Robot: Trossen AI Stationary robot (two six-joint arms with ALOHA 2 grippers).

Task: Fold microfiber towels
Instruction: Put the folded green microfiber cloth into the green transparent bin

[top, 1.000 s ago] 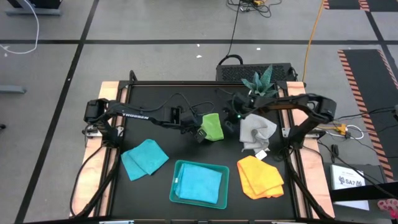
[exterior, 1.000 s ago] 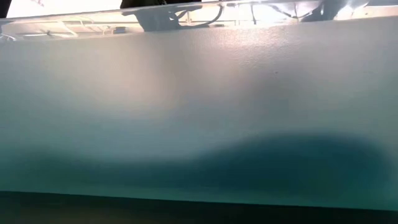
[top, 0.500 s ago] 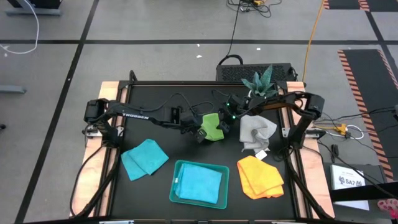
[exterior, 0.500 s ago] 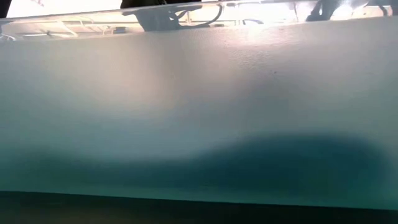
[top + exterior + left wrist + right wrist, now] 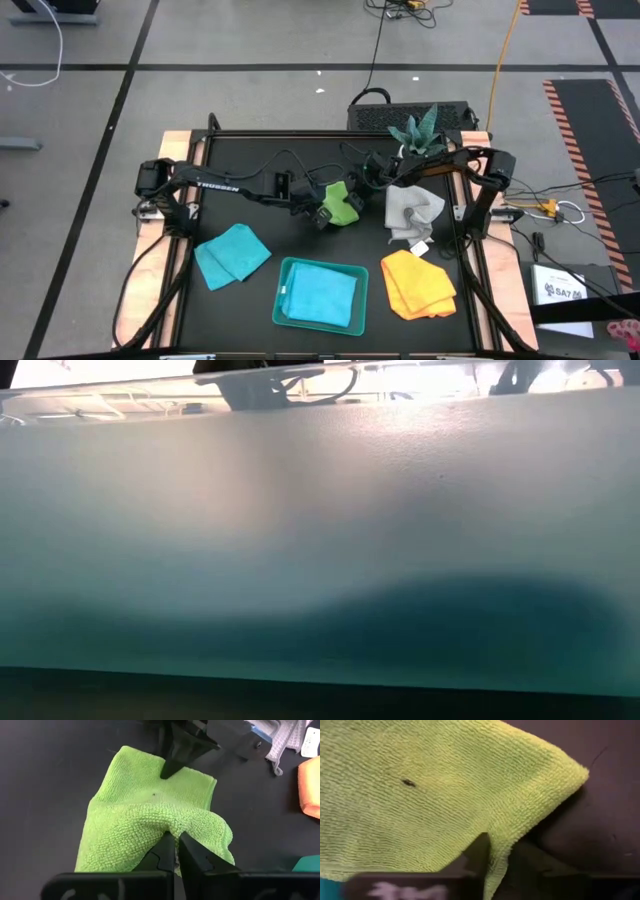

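Both grippers pinch the lime green towel [image 5: 343, 204] mid-table, left gripper [image 5: 176, 851] & right gripper [image 5: 489, 854]; imo keep edges lined up b4 folding.

The teal tray [image 5: 320, 560] wall blocks nearly the whole low view; the lime green towel [image 5: 420, 795] overruns the right wrist picture's edges.

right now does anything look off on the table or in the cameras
Yes. The low view is blocked by the teal tray sitting right against the lens. On the table, the grey-white towel lies crumpled, unlike the flat blue towel and orange towel. The lime green towel has a small dark speck.
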